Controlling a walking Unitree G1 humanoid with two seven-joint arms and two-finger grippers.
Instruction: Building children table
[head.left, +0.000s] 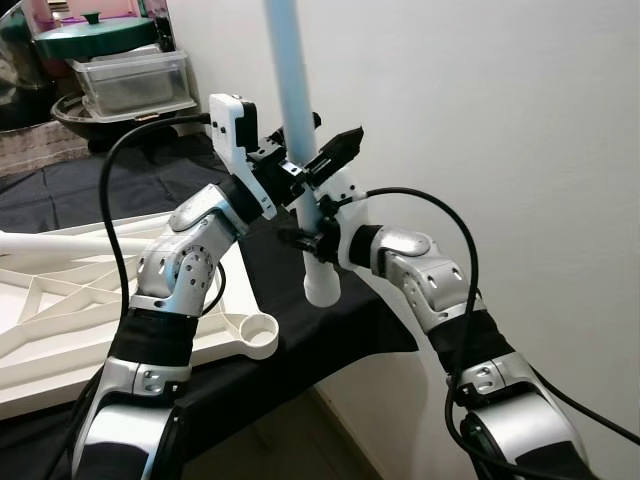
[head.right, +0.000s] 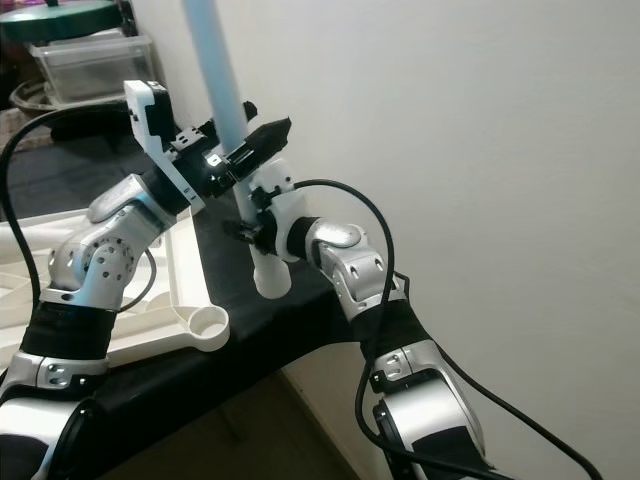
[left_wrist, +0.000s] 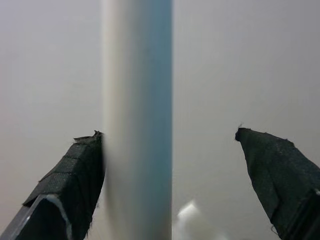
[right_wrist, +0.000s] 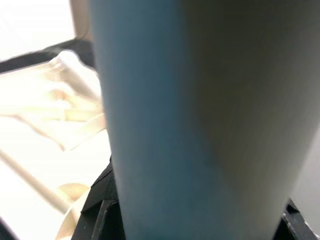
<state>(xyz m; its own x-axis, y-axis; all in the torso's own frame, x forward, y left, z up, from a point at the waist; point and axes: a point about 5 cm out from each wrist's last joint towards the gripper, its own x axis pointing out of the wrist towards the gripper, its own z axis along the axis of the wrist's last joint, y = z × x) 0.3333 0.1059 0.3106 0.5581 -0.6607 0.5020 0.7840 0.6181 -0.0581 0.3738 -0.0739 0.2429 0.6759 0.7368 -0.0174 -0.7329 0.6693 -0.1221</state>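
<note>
Table leg (head.left: 296, 110), a pale blue tube, stands nearly upright, its white end pointing down beside the white tabletop's (head.left: 60, 330) corner socket (head.left: 258, 333). Right gripper (head.left: 318, 238) clamps it low; left gripper (head.left: 305, 165) brackets it higher, fingers spread, one touching.

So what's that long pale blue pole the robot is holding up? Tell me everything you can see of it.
The pale blue pole is a smooth, round tube, plastic by its look, with a white lower end that is rounded and closed. It stands almost upright in the air above the black cloth, tilted slightly, and its top runs out of the picture. The right gripper clamps it low down. Higher up, the left gripper is open around it, with one finger against its side.
</note>
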